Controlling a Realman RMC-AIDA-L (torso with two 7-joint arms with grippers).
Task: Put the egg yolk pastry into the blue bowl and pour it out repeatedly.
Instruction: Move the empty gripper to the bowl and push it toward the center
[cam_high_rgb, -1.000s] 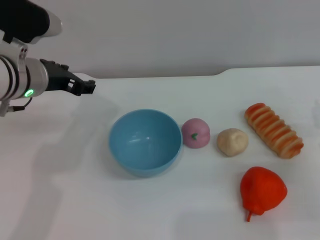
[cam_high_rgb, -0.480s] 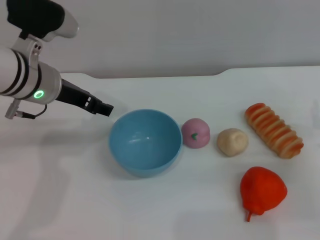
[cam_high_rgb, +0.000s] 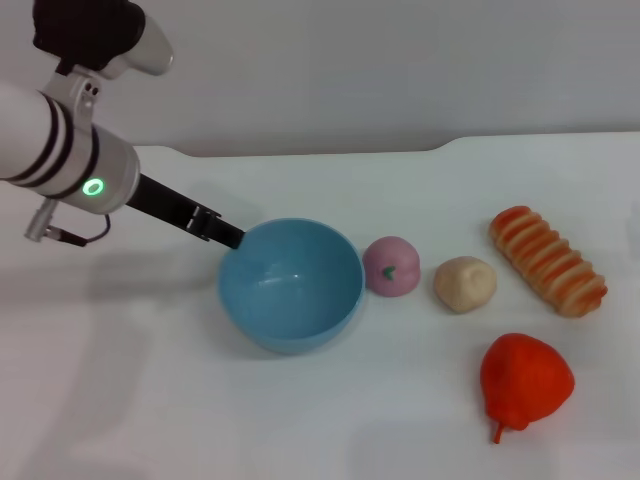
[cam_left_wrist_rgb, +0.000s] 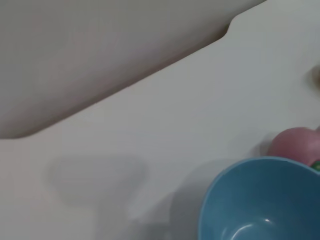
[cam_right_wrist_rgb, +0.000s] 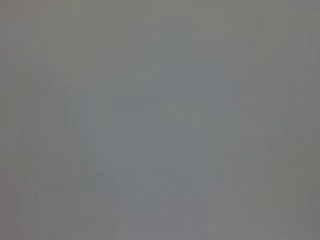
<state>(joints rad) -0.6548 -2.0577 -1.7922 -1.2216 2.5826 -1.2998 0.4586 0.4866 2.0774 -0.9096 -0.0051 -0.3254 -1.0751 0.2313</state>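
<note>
The blue bowl (cam_high_rgb: 290, 283) stands upright and holds nothing, left of the table's middle; its rim also shows in the left wrist view (cam_left_wrist_rgb: 260, 200). The egg yolk pastry (cam_high_rgb: 465, 283), a pale beige lump, lies on the table to the right of the bowl, with a pink bun between them. My left gripper (cam_high_rgb: 226, 237) reaches in from the upper left, its dark tip at the bowl's left rim. Whether it touches the rim is unclear. The right gripper is out of view; its wrist view shows only plain grey.
A pink bun with a green mark (cam_high_rgb: 391, 266) sits against the bowl's right side. An orange-striped ridged bread (cam_high_rgb: 547, 260) lies at the right, and a red strawberry-shaped toy (cam_high_rgb: 525, 381) near the front right. The white table (cam_high_rgb: 120, 400) ends at a grey wall behind.
My left arm has swung down and to the right, bringing its gripper from the far left to the bowl's left rim. The bowl and food have not moved.
</note>
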